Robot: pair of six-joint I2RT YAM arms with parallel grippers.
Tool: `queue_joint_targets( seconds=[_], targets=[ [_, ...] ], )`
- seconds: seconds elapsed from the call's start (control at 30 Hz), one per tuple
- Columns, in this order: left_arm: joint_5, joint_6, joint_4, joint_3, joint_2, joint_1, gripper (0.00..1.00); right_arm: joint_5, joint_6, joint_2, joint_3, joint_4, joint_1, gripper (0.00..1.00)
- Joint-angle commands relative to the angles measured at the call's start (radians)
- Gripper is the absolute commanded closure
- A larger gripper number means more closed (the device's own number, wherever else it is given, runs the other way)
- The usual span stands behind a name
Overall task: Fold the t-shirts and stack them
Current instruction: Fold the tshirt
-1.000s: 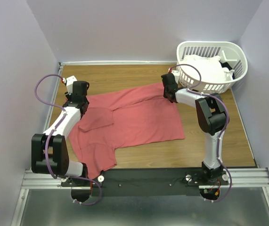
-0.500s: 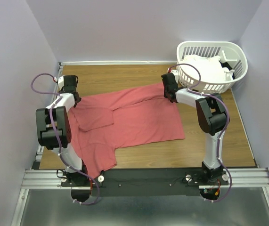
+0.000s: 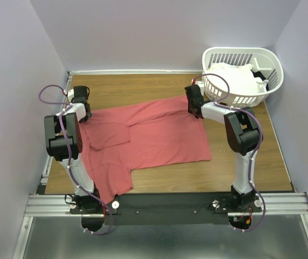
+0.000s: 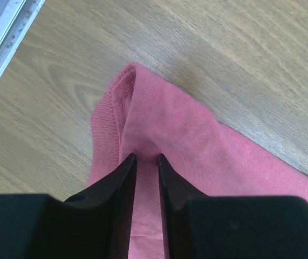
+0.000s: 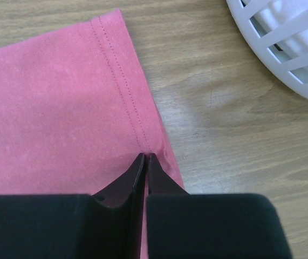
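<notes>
The left gripper (image 4: 144,157) sits at the 10 o'clock corner of the coral-red t-shirt (image 3: 154,135). Its two fingers are almost closed, but none of the shirt is pinched between them. The shirt lies spread out on the wooden table (image 3: 143,86). It is a bit crumpled, with a sleeve flopped over on top near the left side. One part reaches down toward 7 o'clock, by the near edge. The right gripper (image 5: 144,156) is at the shirt's 1 o'clock corner. Its fingers are pressed nearly together on the stitched hem. Just beside it, at 2 o'clock, stands a white laundry basket (image 3: 234,56) with white t-shirts (image 3: 234,78) piled inside.
</notes>
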Motion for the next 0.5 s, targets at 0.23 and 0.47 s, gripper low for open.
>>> queue_joint_targets(
  seconds=[0.23, 0.47],
  targets=[
    [-0.025, 0.013, -0.04, 0.0, 0.036, 0.022, 0.7, 0.053, -0.044, -0.082, -0.072, -0.005, -0.013, 0.89],
    [-0.009, 0.02, -0.034, -0.003, 0.035, 0.022, 0.66, 0.021, -0.064, -0.062, -0.022, -0.007, -0.015, 0.77]
  ],
)
